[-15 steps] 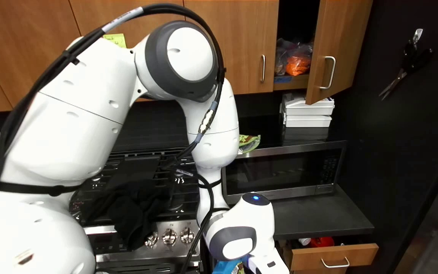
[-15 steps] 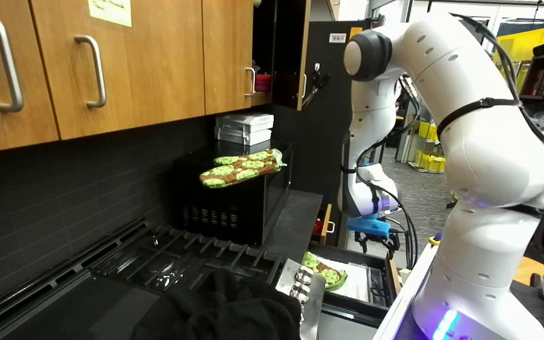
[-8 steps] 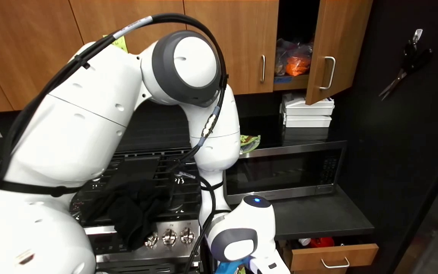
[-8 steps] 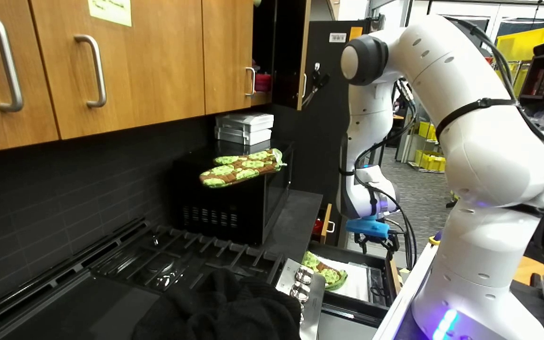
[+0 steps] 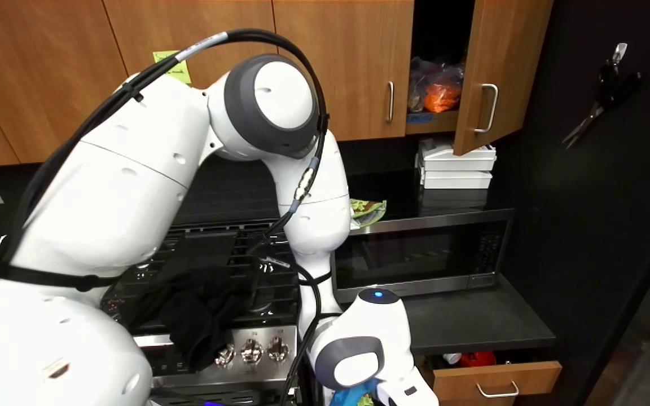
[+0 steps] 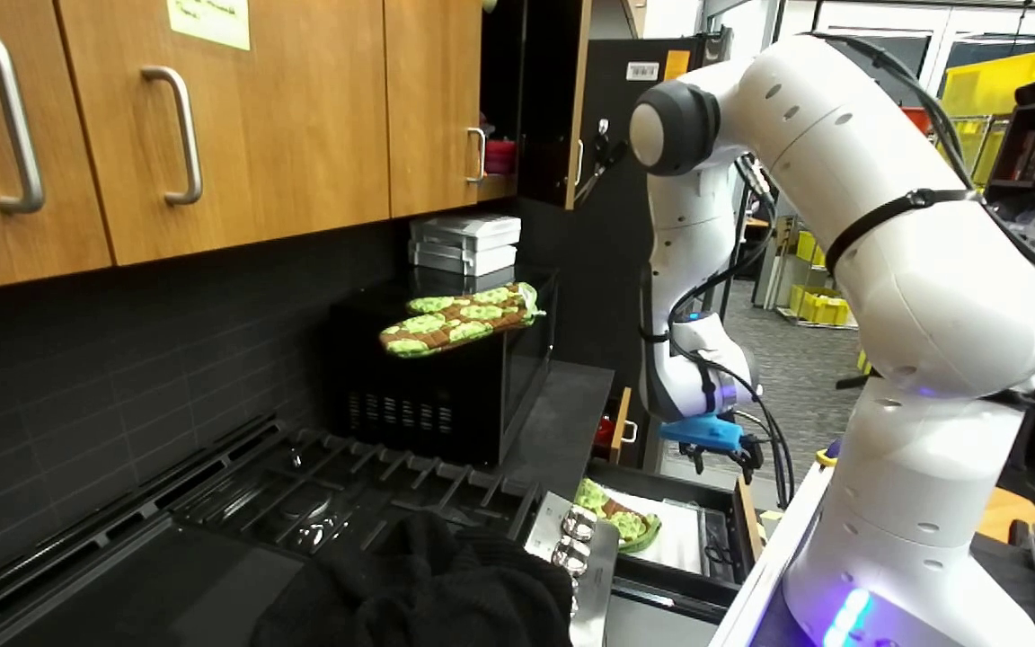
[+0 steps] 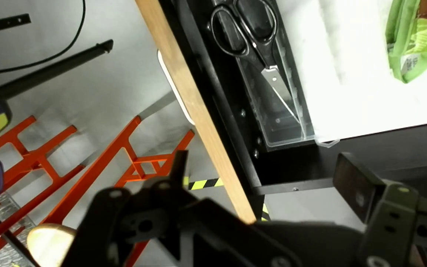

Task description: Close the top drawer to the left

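The top drawer (image 6: 675,580) is pulled out below the counter, left of the other open drawer. It has black sides, a wood front (image 7: 195,100) with a pale handle, a white liner, a green and brown mitt (image 6: 627,521) and black-handled scissors (image 7: 256,44). In an exterior view my arm hides most of it; only a bit of the mitt (image 5: 365,400) shows. My gripper (image 7: 267,176) is open and empty over the drawer's front corner. One finger is outside the wood front, the other toward the drawer's side. My gripper (image 6: 726,458) appears above the drawer front.
Another drawer (image 5: 497,380) with a silver handle is open to the right. A microwave (image 5: 421,254), counter (image 5: 471,321) and stove (image 6: 302,521) with a black cloth (image 6: 428,593) are near. An upper cabinet door (image 5: 500,73) hangs open. Orange legs (image 7: 98,178) stand on the floor outside the drawer.
My arm's elbow has come down, and the wrist has shifted slightly right in an exterior view. The gripper has moved only a little. The drawer looks the same.
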Robot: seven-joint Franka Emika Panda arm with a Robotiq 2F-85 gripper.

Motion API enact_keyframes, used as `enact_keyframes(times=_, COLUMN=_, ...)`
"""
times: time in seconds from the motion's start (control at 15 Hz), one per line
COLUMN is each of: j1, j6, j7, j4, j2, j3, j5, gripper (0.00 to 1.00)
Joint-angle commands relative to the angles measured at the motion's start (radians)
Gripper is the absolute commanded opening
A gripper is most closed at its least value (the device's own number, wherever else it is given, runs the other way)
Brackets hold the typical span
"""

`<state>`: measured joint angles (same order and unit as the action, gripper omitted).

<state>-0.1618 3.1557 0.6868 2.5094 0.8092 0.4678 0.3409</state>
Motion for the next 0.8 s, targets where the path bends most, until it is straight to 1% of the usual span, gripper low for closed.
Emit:
enact_keyframes(times=0.0, j1=0.052, j6=0.027, j7=-0.010, j4=-0.033, j2=0.087, j3=0.044, j5=0.049, gripper=1.00)
enact_keyframes(times=0.33, j1=0.029, j6=0.008, j7=-0.008, j4=-0.094, j2=0.184, j3=0.047, j5=0.077, gripper=1.00)
enact_keyframes(times=0.73, j1=0.019, j6=0.017, j7=-0.018, j4=-0.125, j2=0.229, j3=0.032, j5=0.086, gripper=1.00)
